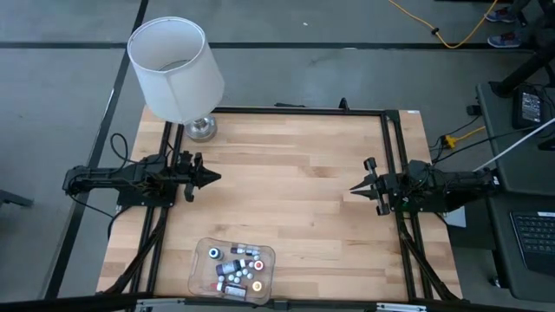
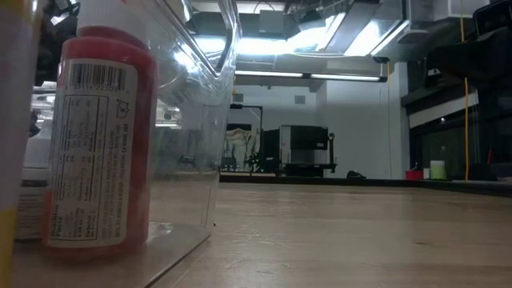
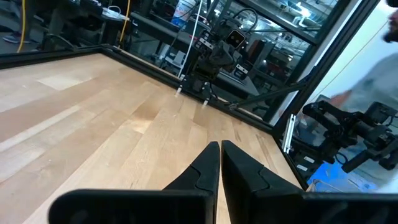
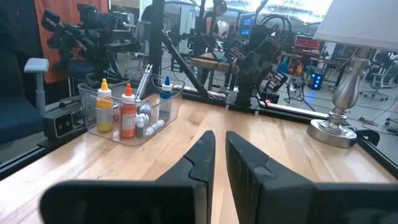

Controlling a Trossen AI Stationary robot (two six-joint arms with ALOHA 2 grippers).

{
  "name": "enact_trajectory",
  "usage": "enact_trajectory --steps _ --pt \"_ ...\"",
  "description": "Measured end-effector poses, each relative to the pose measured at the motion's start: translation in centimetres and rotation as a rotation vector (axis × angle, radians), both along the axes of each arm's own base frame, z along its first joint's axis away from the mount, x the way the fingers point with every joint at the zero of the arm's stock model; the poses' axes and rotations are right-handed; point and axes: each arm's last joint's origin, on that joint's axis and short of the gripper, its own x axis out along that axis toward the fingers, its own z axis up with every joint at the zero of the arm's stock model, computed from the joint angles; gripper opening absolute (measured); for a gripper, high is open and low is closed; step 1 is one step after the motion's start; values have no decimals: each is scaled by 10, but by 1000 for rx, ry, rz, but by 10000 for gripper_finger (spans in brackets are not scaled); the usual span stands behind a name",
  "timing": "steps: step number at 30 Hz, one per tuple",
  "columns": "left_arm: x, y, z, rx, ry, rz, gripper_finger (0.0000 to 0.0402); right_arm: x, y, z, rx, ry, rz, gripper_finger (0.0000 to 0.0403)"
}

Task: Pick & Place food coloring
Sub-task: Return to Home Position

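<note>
The desk (image 1: 286, 165) was open across its middle. Bare wood ran between the two arms, with a black frame rail along the far edge and both sides. The left hand (image 1: 215, 178) hovered a little in from the left rail and the right hand (image 1: 354, 188) a little in from the right rail, tips pointing at each other and well apart. The left fingers were pressed together on nothing. The right fingers were drawn in to a thin slit (the right wrist view showed it best) and also held nothing.

The food coloring bottles (image 1: 237, 267) sat in a clear bin (image 1: 196, 276) at the desk's near edge, somewhat nearer the left side and apart from both hands. A yellow, an orange-red and a blue one stood upright, and the smaller ones seemed to lie on their sides, their colours hard to tell from above. A lamp (image 1: 176, 65) stood at the far left corner, its shade overhanging the desk's edge.

In the low view a red bottle (image 2: 100, 144) behind the bin's wall filled the left side. Its top was cut off, and it hid whatever stood behind it.
</note>
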Motion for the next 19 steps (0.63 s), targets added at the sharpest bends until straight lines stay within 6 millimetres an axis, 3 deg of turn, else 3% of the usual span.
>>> enact_trajectory --steps 19 --pt "0 0 0 0 0 0 12 0 0 0 -1 0 -1 44"
